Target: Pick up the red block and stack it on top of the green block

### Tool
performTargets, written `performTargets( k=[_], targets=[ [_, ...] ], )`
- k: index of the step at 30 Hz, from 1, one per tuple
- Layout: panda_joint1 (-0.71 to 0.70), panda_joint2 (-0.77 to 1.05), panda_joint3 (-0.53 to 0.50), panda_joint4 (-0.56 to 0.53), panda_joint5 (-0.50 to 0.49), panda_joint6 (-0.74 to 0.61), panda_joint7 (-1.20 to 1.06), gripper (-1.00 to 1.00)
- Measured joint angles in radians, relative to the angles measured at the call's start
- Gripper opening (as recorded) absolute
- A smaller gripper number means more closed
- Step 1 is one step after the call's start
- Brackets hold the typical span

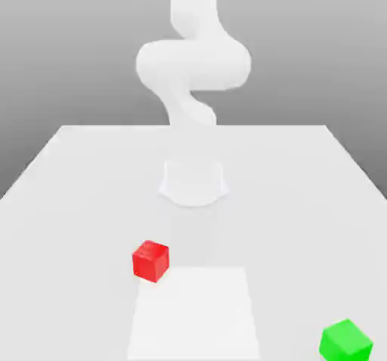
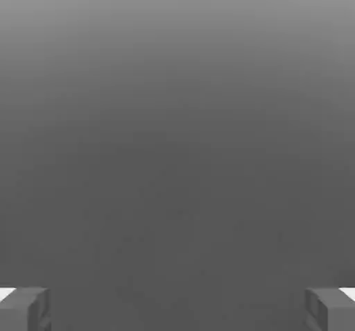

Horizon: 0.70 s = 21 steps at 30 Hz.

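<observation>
Gripper (image 2: pixel 177 309) is standing fully open and holding nothing; it should be descending straight over the red block (image 1: pixel 150 260), well apart from the green block (image 1: pixel 346 341).

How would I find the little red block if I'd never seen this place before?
Start at the big white robot arm standing at the far side of the pale table. Come toward the near edge, a little to the exterior view's left, and there sits the red block. The only other cube, the green block, sits apart in the near right corner.
</observation>
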Motion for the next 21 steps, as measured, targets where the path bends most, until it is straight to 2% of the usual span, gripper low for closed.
performTargets(
  k=[16, 21],
  targets=[
    [-0.164, 0.497, -0.040, -0.542, -0.022, 0.411, 0.180, 0.00],
    [-0.181, 0.781, -0.042, -0.576, 0.032, 0.637, 0.164, 0.00]
  ],
)
